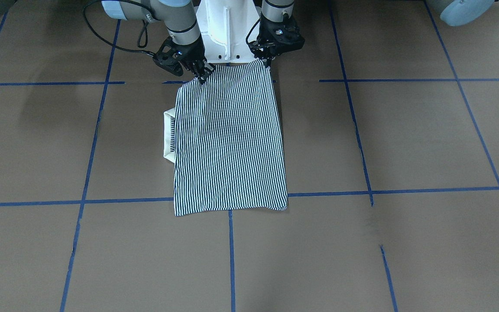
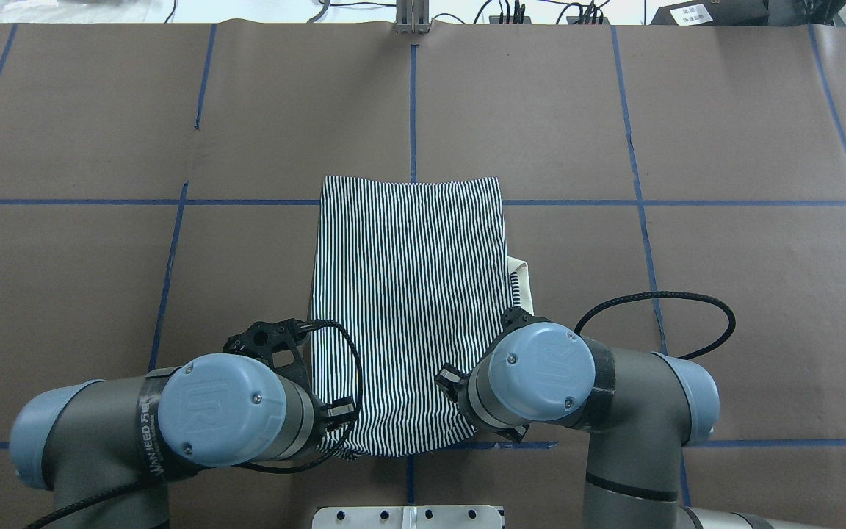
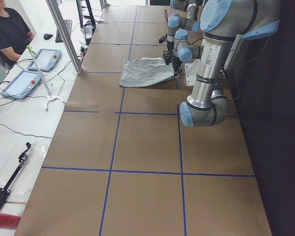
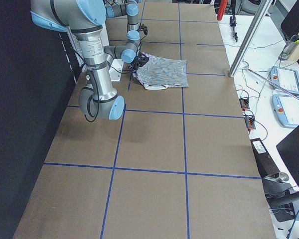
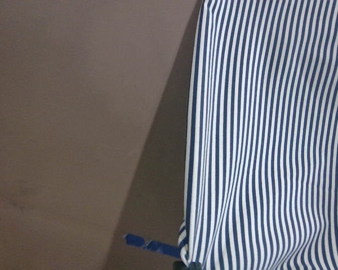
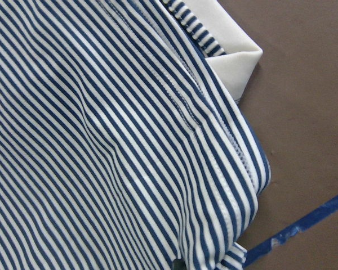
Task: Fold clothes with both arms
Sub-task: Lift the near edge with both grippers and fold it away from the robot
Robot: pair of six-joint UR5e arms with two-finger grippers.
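The navy-and-white striped polo shirt [image 1: 230,138] lies folded into a long rectangle at the middle of the table [image 1: 405,143]. Its cream collar [image 1: 169,136] sticks out from the edge on my right side. My left gripper [image 1: 269,63] is shut on the shirt's near corner by the robot base. My right gripper [image 1: 202,74] is shut on the other near corner. That near edge is raised a little off the table. In the overhead view the wrists hide both sets of fingertips over the shirt [image 2: 408,294]. The right wrist view shows stripes and the collar [image 6: 236,62]. The left wrist view shows the shirt's side edge [image 5: 194,140].
The white pedestal base [image 1: 228,30] stands just behind the grippers. Blue tape lines [image 1: 232,255] grid the brown table. A seated person [image 3: 7,29] and tablets [image 3: 44,59] are beyond the far edge, off the table.
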